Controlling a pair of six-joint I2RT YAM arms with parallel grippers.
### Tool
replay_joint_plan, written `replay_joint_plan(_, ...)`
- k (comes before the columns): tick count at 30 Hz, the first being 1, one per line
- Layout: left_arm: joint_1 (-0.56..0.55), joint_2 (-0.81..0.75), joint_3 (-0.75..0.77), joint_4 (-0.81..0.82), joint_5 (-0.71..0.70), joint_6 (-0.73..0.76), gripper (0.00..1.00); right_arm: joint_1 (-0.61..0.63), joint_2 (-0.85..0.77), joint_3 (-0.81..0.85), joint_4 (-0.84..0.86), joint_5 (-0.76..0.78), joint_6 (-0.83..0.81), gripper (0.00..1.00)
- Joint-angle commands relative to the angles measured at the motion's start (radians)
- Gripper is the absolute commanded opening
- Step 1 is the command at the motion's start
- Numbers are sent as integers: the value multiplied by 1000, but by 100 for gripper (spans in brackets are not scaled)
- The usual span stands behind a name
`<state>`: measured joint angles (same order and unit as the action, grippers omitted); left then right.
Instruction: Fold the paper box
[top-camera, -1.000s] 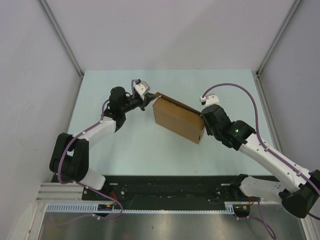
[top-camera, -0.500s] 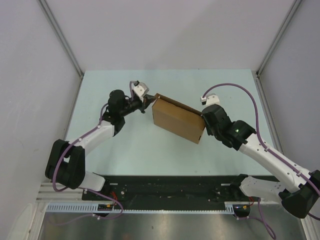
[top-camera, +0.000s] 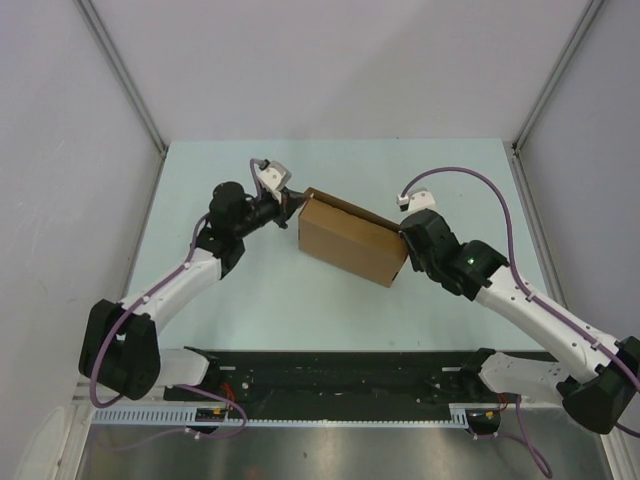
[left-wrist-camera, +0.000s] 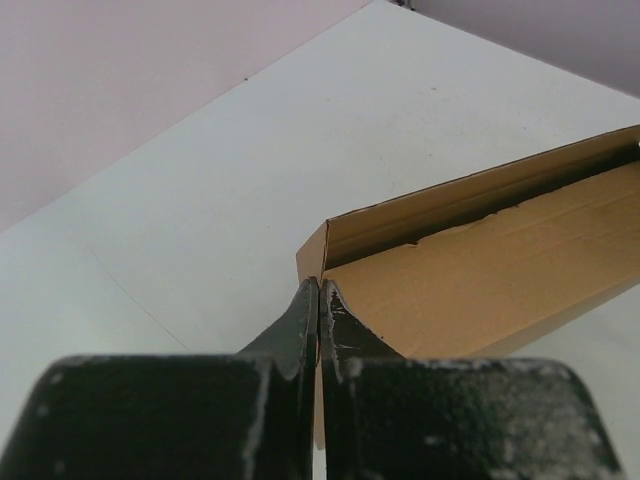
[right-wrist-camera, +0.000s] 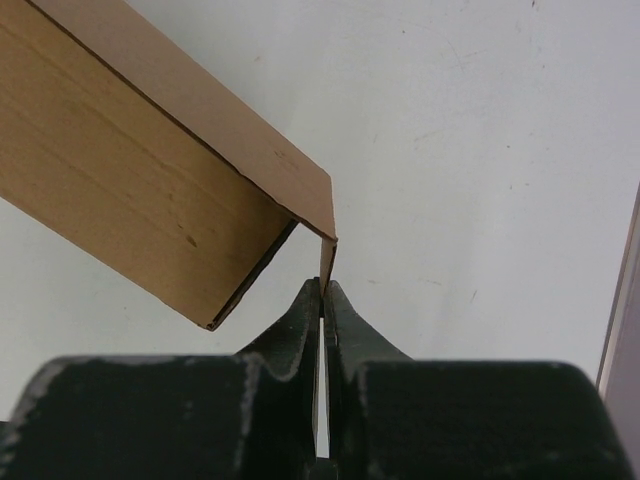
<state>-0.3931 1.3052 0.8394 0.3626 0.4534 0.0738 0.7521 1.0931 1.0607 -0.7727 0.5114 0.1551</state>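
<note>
Brown box (top-camera: 350, 240) mid-table (top-camera: 290, 300). Left tool (top-camera: 292, 203) pressed together at its 10 o'clock corner; right tool (top-camera: 405, 240) pinches its 3 o'clock end.

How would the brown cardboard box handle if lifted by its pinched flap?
The brown cardboard box is probably light: hollow, thin walls. Its flap in the right gripper would likely bend first. Flat panels look fairly stiff.
</note>
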Motion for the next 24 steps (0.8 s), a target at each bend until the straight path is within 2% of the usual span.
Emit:
replay_joint_plan(1,-21,-27,47,-31,-2,-58,0,16,22,30,23,-5,-25,2)
replay_joint_plan(12,-29,83,179,-260,-36,-147,0,53,60,47,16,30,-25,2)
replay_joint_plan(24,-30,219,457,-580,-24,-167,0,66,73,50,13,39,-37,2)
